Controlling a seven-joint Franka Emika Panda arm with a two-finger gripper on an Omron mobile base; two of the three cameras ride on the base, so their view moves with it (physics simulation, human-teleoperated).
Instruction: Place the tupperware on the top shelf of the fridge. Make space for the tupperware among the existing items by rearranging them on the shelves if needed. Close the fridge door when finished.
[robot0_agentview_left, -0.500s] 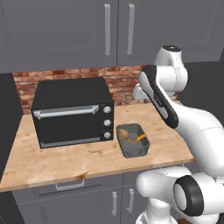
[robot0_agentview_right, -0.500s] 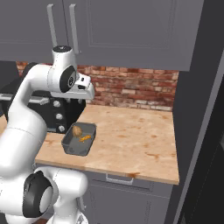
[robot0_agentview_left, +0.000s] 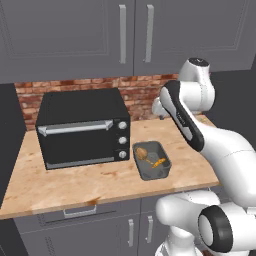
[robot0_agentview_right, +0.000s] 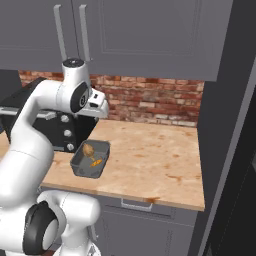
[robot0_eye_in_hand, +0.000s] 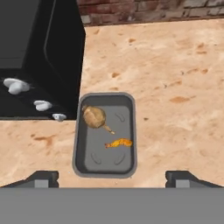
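The tupperware (robot0_agentview_left: 150, 174) is a shallow grey open tub on the wooden counter (robot0_agentview_left: 75, 185), just right of the black toaster oven (robot0_agentview_left: 80, 130). A brown round piece and an orange strip of food lie in it. My gripper (robot0_eye_in_hand: 111, 177) hangs open above the tupperware (robot0_eye_in_hand: 98, 151), its fingertips (robot0_eye_in_hand: 43, 177) spread wider than the tub, with nothing between them. From the right base view the hand (robot0_agentview_right: 98, 104) is high above the tupperware (robot0_agentview_right: 80, 167). The fridge's door, top shelf and existing items are out of view.
The toaster oven (robot0_eye_in_hand: 39, 57) almost touches the tub's left side. A brick wall (robot0_agentview_right: 150, 100) backs the counter (robot0_agentview_right: 150, 155), with grey cabinets (robot0_agentview_left: 135, 35) overhead. A tall dark grey panel (robot0_agentview_right: 225, 125) ends the counter on the right. Open counter lies right of the tub.
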